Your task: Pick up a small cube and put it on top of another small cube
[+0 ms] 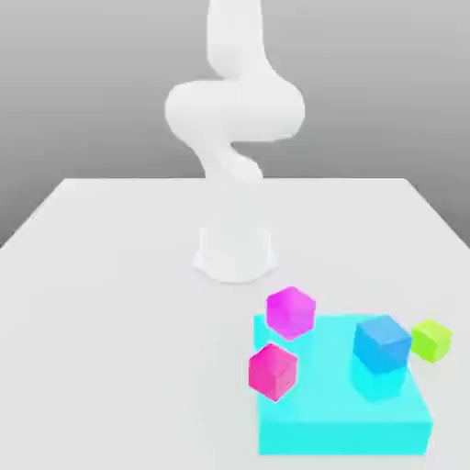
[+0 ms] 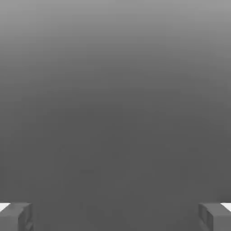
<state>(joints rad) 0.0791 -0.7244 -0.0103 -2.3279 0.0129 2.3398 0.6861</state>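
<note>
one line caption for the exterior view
White arm behind two magenta cubes, a blue cube and a green cube.

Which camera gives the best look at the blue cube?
The exterior view: the blue cube sits in full sight on the cyan slab, with the green cube to its right in that view. The hand view faces grey background past two fingertips.
</note>
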